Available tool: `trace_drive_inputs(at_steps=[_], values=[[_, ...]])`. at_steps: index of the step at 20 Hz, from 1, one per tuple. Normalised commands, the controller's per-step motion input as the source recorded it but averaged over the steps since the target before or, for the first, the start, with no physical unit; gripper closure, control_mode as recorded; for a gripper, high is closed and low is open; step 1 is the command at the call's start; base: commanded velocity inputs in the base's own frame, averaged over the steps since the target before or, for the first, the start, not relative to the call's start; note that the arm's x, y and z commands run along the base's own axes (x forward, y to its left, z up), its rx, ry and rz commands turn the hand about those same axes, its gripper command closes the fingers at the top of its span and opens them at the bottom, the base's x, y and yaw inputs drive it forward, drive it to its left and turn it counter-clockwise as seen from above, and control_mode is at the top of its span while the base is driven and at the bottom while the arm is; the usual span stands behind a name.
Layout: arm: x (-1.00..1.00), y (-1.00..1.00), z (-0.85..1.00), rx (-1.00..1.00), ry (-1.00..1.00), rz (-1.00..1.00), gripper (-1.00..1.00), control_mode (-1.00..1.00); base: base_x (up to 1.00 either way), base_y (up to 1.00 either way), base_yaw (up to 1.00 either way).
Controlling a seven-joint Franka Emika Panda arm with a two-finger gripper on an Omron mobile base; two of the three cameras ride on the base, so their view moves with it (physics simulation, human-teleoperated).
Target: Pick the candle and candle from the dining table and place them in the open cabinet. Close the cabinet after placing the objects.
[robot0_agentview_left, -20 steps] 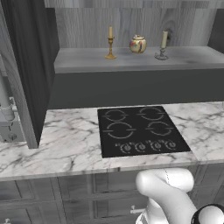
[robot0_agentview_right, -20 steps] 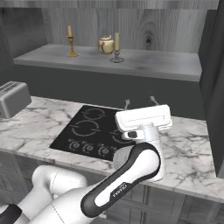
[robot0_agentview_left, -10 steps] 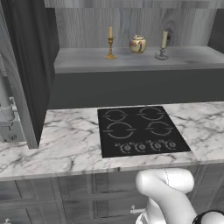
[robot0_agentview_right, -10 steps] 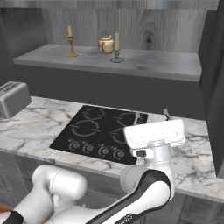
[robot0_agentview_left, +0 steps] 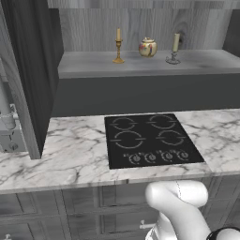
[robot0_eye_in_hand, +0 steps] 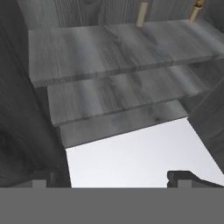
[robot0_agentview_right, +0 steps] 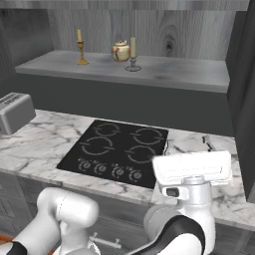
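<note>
Both candles already stand on the open cabinet's grey shelf (robot0_agentview_left: 140, 65) at the top of the frame: the yellow taper in its gold candlestick (robot0_agentview_left: 118, 46) toward the upper left of centre, the stubby pale-olive candle on its grey base (robot0_agentview_left: 174, 48) to the right, and a cream-and-gold lidded jar (robot0_agentview_left: 147, 47) between them, apart from each. In the right base view the gripper (robot0_agentview_right: 192, 168) sits low in the frame, right of centre, its white bar level above the marble desk (robot0_agentview_left: 70, 154) beside the black cooktop (robot0_agentview_left: 150, 138); the fingertips themselves are hard to make out there, but the hand view shows the two dark tips well apart with nothing between them, so it reads as spread and empty. One dark door (robot0_agentview_left: 26, 75) juts forward along the left edge of the left base view, another (robot0_agentview_right: 244, 94) along the right edge of the right base view. What remains, by this showing, is closing up. The risk lies in the swing: an arm reaching for a door could sweep the shelf and topple the slender taper, or a door shoved hard could jolt the shelf. A toaster (robot0_agentview_right: 15, 112) waits at left.
</note>
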Motion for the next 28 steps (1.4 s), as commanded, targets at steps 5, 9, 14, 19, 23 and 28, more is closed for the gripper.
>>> trace_drive_inputs(at_steps=[5, 9, 14, 19, 23, 28], values=[[-0.31, -0.14, -0.19, -0.02, 0.04, -0.11, -1.00, -1.00, 0.00, 0.00, 0.00], [-0.14, -0.15, -0.26, -0.01, 0.05, -0.08, -1.00, -1.00, 0.00, 0.00, 0.00], [0.00, -0.12, -0.14, -0.01, 0.04, -0.04, -1.00, -1.00, 0.00, 0.00, 0.00], [0.00, -0.06, -0.27, -0.01, 0.07, -0.02, -1.00, -1.00, 0.00, 0.00, 0.00], [0.03, -0.07, -0.23, 0.00, 0.07, -0.03, -1.00, -1.00, 0.00, 0.00, 0.00], [0.15, -0.23, -0.04, 0.00, 0.04, -0.02, -1.00, -1.00, 0.00, 0.00, 0.00]])
